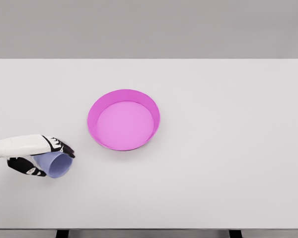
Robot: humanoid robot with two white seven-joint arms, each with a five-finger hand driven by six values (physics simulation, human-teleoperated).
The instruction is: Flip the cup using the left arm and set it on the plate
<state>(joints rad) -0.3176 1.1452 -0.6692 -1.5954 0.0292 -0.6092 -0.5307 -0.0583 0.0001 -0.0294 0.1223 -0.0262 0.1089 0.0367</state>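
A pale lavender cup (55, 165) lies on its side near the table's left edge, its round end facing right and forward. My left hand (44, 157) comes in from the left edge and is wrapped around the cup, fingers over its top and thumb beneath. A round magenta plate (94, 115) with a raised rim sits in the middle of the table, to the right of and beyond the cup, apart from it. The right arm does not show.
The white table (228, 148) spans the whole view, with its front edge near the bottom of the picture and its far edge against a grey wall.
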